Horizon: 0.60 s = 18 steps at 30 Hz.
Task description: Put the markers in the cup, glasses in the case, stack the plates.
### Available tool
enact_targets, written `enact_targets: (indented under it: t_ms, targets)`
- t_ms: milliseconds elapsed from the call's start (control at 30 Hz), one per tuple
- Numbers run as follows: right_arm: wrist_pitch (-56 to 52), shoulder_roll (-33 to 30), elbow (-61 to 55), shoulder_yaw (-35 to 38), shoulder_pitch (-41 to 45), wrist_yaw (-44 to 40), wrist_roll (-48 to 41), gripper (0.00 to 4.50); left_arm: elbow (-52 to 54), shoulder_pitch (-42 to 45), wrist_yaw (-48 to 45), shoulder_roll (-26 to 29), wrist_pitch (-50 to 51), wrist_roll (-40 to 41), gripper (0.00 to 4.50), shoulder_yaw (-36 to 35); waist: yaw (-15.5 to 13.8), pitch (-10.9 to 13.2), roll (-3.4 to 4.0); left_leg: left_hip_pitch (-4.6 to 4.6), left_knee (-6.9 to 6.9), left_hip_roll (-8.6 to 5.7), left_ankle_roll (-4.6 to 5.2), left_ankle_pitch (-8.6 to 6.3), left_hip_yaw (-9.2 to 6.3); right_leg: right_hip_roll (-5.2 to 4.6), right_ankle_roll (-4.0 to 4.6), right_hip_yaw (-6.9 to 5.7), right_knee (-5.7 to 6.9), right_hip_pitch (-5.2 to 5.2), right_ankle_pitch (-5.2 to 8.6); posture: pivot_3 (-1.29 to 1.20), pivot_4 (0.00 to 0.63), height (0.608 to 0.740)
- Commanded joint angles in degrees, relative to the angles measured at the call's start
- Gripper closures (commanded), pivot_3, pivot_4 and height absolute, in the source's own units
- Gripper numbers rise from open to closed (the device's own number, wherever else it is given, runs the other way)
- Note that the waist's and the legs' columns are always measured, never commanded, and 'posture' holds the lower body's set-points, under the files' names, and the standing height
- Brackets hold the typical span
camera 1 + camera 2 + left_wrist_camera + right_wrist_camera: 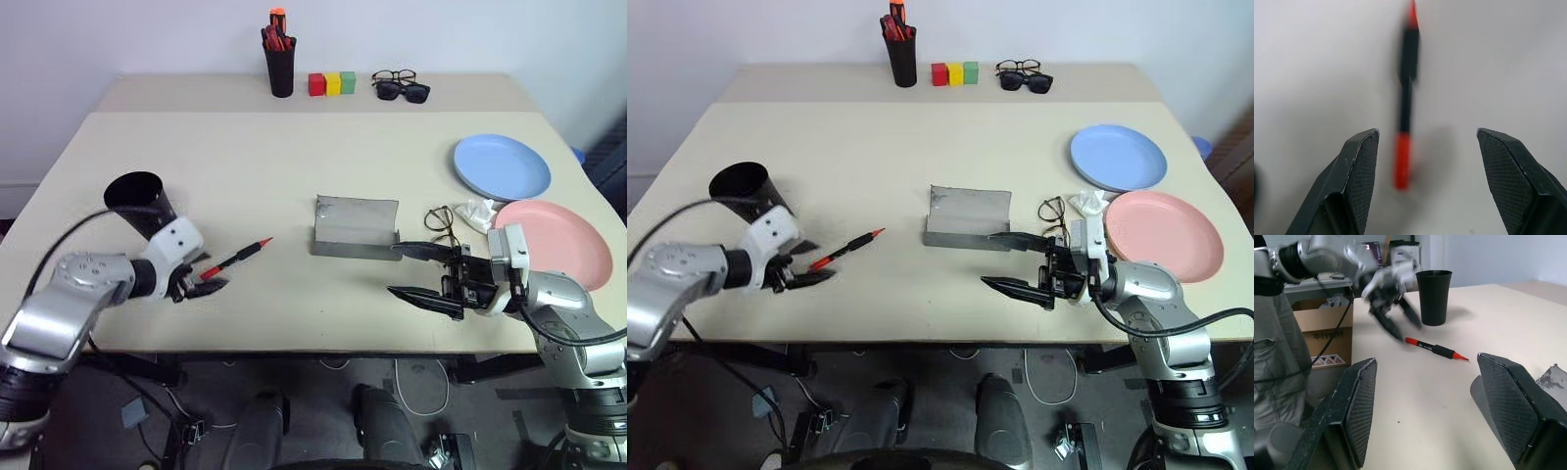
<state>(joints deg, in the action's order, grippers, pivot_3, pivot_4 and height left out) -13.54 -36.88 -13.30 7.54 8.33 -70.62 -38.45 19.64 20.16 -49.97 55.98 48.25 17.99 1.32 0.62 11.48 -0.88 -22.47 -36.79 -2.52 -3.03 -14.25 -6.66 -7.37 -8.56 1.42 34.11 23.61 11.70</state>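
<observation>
the red-capped marker (235,258) lies flat on the table (294,166) near its left front, just right of the black cup (142,202), which stands upright. the left gripper (199,281) hovers over the marker's near end with its fingers spread wide and nothing between them, so the marker step looks to be in hand. next it likely needs to settle lower, straddle the barrel, close, then lift to the cup. the right gripper (423,272) waits wide and empty near the open grey case (355,227), with the wire glasses (440,221) just right of it. the blue plate (501,166) and pink plate (555,243) sit unstacked. a small mark on the marker's barrel cannot be read.
</observation>
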Motion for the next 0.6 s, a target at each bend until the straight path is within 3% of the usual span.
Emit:
enact_targets:
  t_ms: [33,300,500,600]
  targets:
    - [0.61,-0.1,-1.31,1.3,0.23,0.45,-0.69,1.16,-0.75,7.32,0.2,0.07,6.17,-1.58,1.26,5.45,0.1,0.0,0.0,0.0,0.0,0.0,0.0,0.0,0.01,0.0,0.0,0.0,0.01,-0.01,-0.01,0.0,0.15,0.74]
    - [1.16,-0.25,-2.51,2.73,-2.35,1.62,-0.85,1.16,-9.62,25.35,2.41,-5.66,25.06,-4.49,1.26,20.79,0.36,0.01,-0.02,0.0,-0.01,0.02,0.02,0.01,-0.03,0.1,-0.3,0.01,0.1,0.0,-0.07,0.0,0.15,0.74]
    - [3.49,0.43,-2.59,3.98,-6.0,1.49,-0.43,1.16,-16.76,31.95,5.05,-13.77,28.44,-5.88,1.26,27.73,0.21,0.01,-0.03,0.0,-0.02,0.02,0.02,0.01,-0.05,0.11,-0.33,0.01,0.09,-0.01,-0.07,0.0,0.15,0.74]
    - [4.17,0.66,-3.33,3.91,-7.23,2.09,-0.45,1.16,-19.4,32.87,6.16,-15.21,28.3,-6.93,1.26,29.44,0.46,0.01,-0.03,0.01,-0.02,0.03,0.02,0.01,-0.05,0.12,-0.32,0.01,0.1,0.0,-0.08,0.0,0.15,0.74]
